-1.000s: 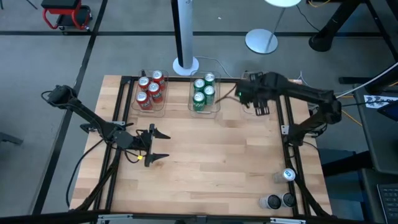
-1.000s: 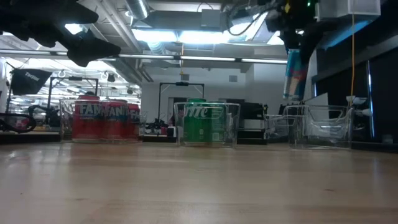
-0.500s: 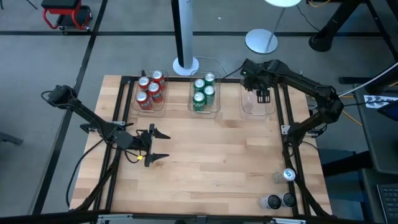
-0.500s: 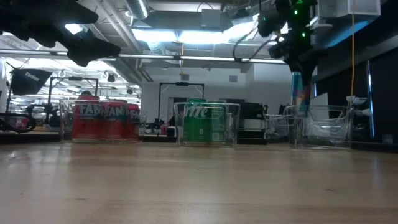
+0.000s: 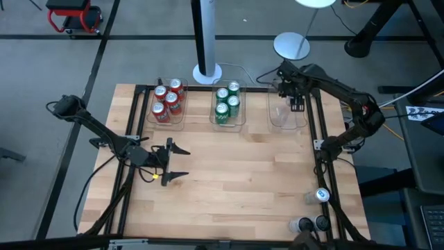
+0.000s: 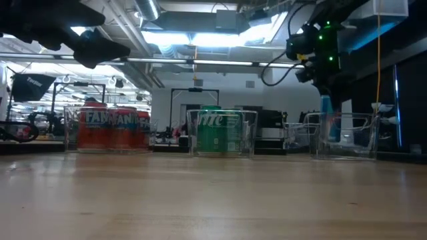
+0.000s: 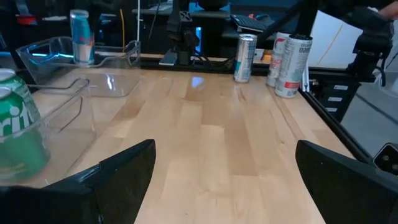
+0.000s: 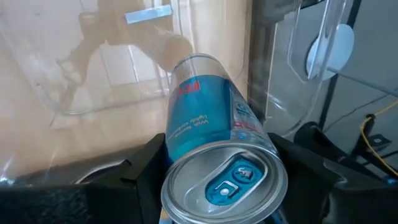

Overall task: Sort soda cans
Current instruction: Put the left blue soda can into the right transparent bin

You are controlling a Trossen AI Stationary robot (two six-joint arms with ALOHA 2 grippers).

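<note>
Three clear bins stand in a row along the far edge of the table [image 5: 229, 167]. The left bin [image 5: 167, 104] holds four red cans [image 5: 166, 99], standing upright and packed together. The middle bin [image 5: 227, 105] holds four green cans [image 5: 227, 101], also upright. The right bin [image 5: 286, 111] has the right gripper [image 5: 295, 104] reaching into its far end, fingers pinching a slim blue and silver can [image 8: 211, 149] by its sides. In the right wrist view that can sits between the two dark fingers, silver top toward the camera, its body inside the bin's clear walls. In the low view the can [image 6: 325, 113] hangs upright below the gripper, partly inside the bin.

Three more slim cans [image 5: 313, 214] stand at the table's near right corner, well apart from the bins.

The left gripper [image 5: 171, 161] hovers over the left half of the table, fingers spread wide with nothing between them.
</note>
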